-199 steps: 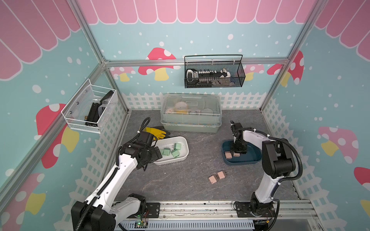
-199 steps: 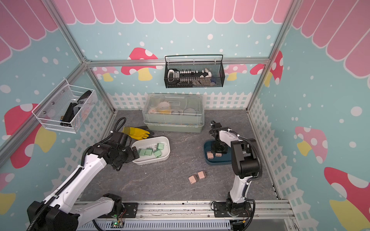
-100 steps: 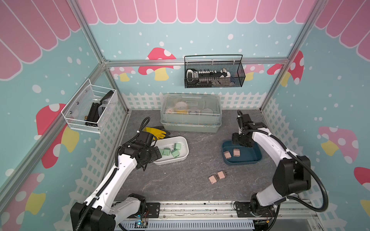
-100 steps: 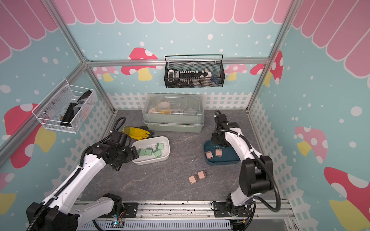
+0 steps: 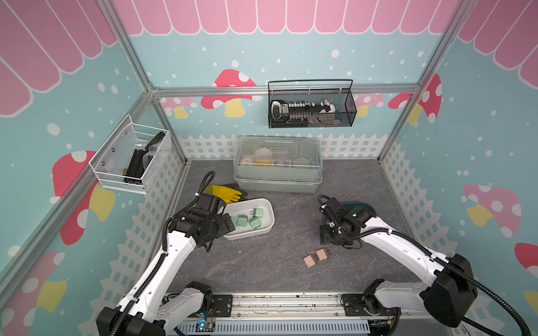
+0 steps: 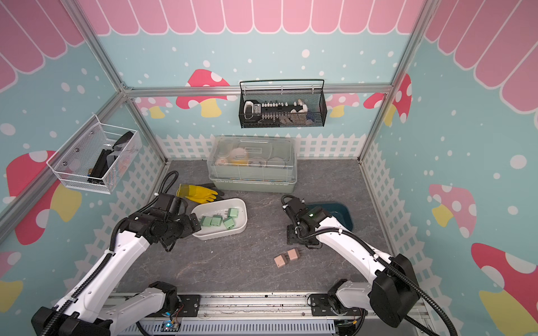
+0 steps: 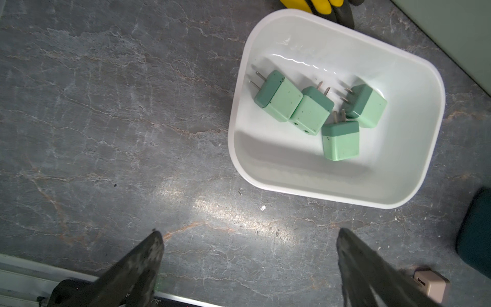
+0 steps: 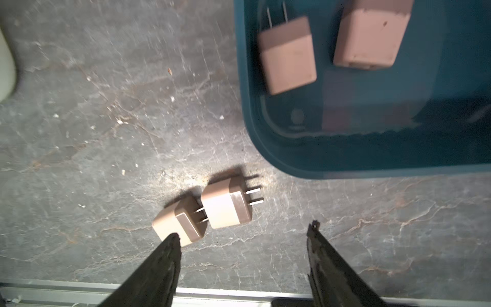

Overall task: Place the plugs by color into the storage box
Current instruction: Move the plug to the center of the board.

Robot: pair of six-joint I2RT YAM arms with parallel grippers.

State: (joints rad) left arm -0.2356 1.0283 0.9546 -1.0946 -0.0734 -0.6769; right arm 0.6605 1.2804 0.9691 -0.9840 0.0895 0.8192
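Note:
The white storage box (image 5: 250, 234) holds several mint green plugs (image 7: 312, 113) lying close together. My left gripper (image 7: 249, 232) hangs open and empty over bare table at that tub's left end (image 5: 228, 224). The teal storage box (image 8: 345, 154) is partly hidden under my right arm in both top views (image 5: 365, 208). It holds two pink plugs (image 8: 287, 53). Two more pink plugs (image 8: 204, 212) lie side by side on the table (image 5: 316, 257). My right gripper (image 8: 244, 230) is open and empty above the table, between the teal tub and those loose plugs.
A yellow glove (image 5: 222, 192) lies behind the white tub. A large translucent lidded box (image 5: 278, 165) stands at the back. Wire baskets hang on the back wall (image 5: 311, 107) and the left wall (image 5: 131, 158). A metal rail (image 5: 276, 302) runs along the table's front edge.
My right gripper has left the teal tub and swung forward and left to the two loose pink plugs, its jaws now wider. The left arm has not moved.

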